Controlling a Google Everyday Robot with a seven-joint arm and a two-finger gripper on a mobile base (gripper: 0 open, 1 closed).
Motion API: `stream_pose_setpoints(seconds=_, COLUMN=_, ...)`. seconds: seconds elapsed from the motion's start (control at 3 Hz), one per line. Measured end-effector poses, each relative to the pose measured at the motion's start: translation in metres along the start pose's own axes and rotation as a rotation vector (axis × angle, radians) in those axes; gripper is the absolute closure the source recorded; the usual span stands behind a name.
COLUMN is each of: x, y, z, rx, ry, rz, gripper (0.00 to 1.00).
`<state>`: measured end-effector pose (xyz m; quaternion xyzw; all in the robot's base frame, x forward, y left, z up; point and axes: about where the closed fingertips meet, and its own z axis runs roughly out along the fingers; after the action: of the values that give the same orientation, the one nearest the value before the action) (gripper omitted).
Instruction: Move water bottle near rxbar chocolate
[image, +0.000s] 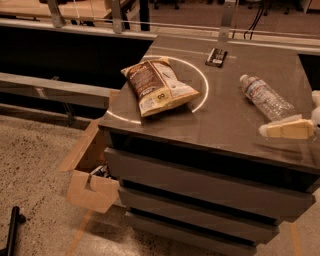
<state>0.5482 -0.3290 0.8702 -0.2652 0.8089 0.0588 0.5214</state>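
The gripper (287, 129) hung low over the near right part of the worktop (225, 125), reaching in from the right edge. It was open.

Just beyond it lay the bottle (265, 97) on its side. The base end was close against the gripper, perhaps touching, and the cap pointed away and to the gripper's left. The bottle looked to be resting on the worktop rather than held, so the step in hand was most likely the grasp.

To do that well, the gripper should shift a little farther and come down over the ribbed middle, square across the long axis. A hold near the base end would let the bottle swing. A round bottle rolls at a sideways nudge, so both sides should be met together. The thin plastic would likely give, so a modest squeeze would do.

Farther off and well to the left lay the bag (160, 87), clear of the likely path.

Farthest from the gripper, beyond the bottle's cap and to the left, sat the bar (216, 56), close to the worktop's far edge. The carry should run away and leftward. It should stop short of that edge and set the bottle down just beside the bar, not on it, released low so it does not roll.
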Motion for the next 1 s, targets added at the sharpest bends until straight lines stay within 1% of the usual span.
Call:
stream_pose_setpoints(seconds=0.33, x=0.002, y=0.000, z=0.013, rx=-0.013, ry=-0.008, rz=0.001, gripper=0.00)
stream_pose_setpoints(seconds=0.67, x=0.005, y=-0.002, z=0.020, rx=-0.013, ry=-0.011, rz=0.003, gripper=0.15)
stream_pose_setpoints(seconds=1.0, x=0.008, y=-0.004, z=0.025, rx=-0.010, ry=-0.011, rz=0.006, gripper=0.46)
